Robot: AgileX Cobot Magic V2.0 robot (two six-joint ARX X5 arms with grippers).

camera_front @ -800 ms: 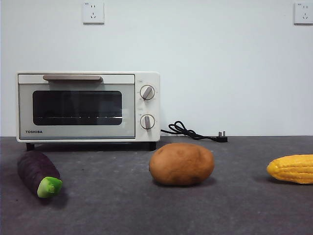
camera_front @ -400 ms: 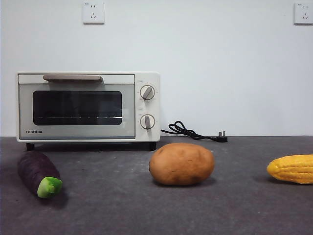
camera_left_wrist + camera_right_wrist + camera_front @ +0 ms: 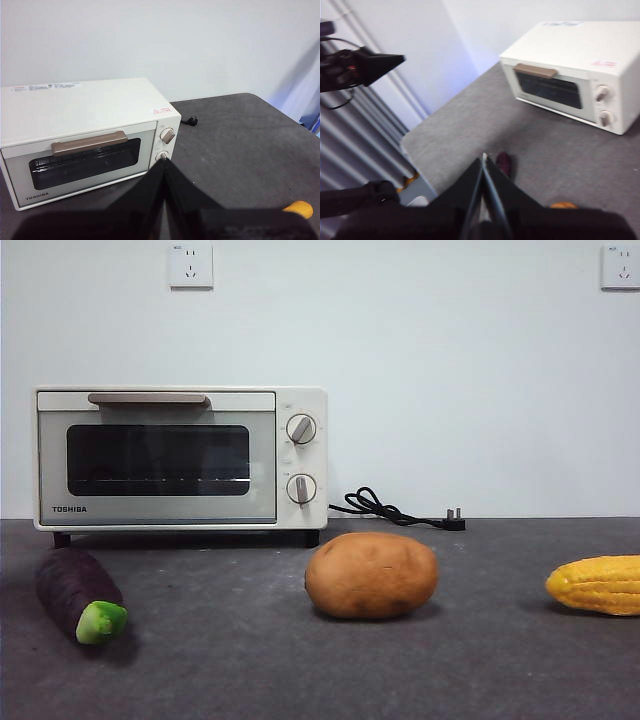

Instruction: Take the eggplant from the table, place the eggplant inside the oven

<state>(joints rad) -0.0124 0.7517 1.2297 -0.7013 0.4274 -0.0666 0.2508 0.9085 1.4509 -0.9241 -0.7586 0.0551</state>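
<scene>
Left gripper (image 3: 165, 167) and right gripper (image 3: 483, 162): jaws pressed together, empty, held high above table (image 3: 250, 660). Eggplant (image 3: 78, 595) lying before closed oven (image 3: 180, 458).

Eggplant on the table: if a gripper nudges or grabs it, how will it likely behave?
The eggplant lies on its side with a rounded body, so a sideways nudge would probably roll it. Its matte purple skin looks grippable rather than slick. It appears stiff, likely keeping its shape when squeezed.

We see the dark grey table (image 3: 250, 660) carrying the closed oven (image 3: 180, 458) at the back left. In front lie the eggplant (image 3: 78, 594), a potato (image 3: 371, 575) and a corn cob (image 3: 597, 585); a plug cord (image 3: 390, 510) rests behind.
</scene>
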